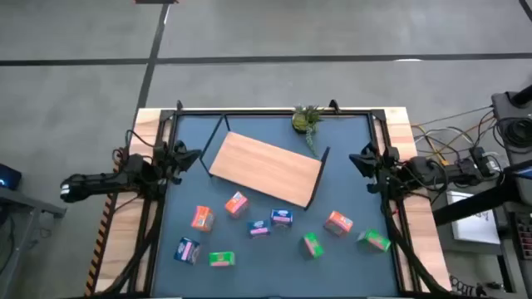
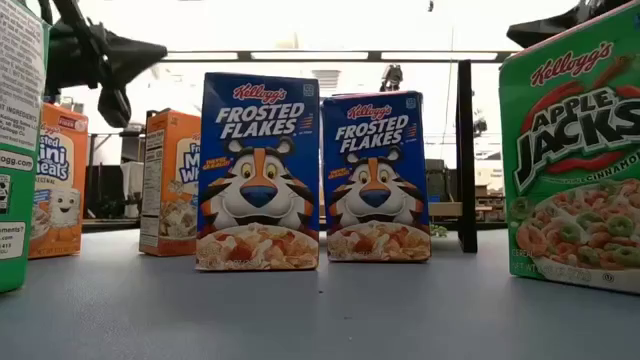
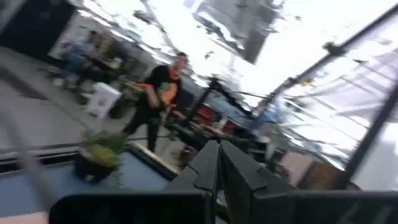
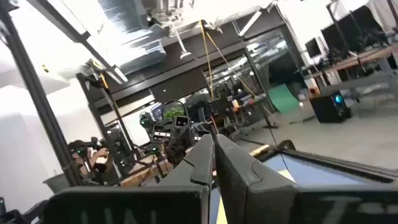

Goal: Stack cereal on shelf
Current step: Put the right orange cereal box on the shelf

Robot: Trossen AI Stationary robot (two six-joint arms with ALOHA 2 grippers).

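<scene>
**Hands parked, nine boxes unstacked**

Hands: left hand [image 1: 187, 155] at the bench's left edge, fingers pressed together, holding nothing; right hand [image 1: 359, 159] at the right edge, likewise pressed together and empty. Both wrist views show the paired fingers meeting at the tip, aimed out into the room.

Shelf [image 1: 264, 168]: light-wood board on black legs, set askew near the bench's [image 1: 349, 199] centre, toward the far edge. Nothing on it.

Cereal: small boxes scattered along the near half of the bench, all apart from the shelf. Orange-red boxes [image 1: 236, 203] sit nearest the board; blue-purple boxes [image 1: 282, 218] lie mid-row, two of which stand upright side by side in the low view; green boxes [image 1: 312, 244] sit toward the near edge.

Plant [image 1: 306, 120]: at the far edge, beside the shelf.

Handling, judged: light, thin card, likely to crush under a hard squeeze and slick on printed faces. Take hold across the narrow sides.

Relation: every box lies well apart from both hands, nearer the front edge.
</scene>
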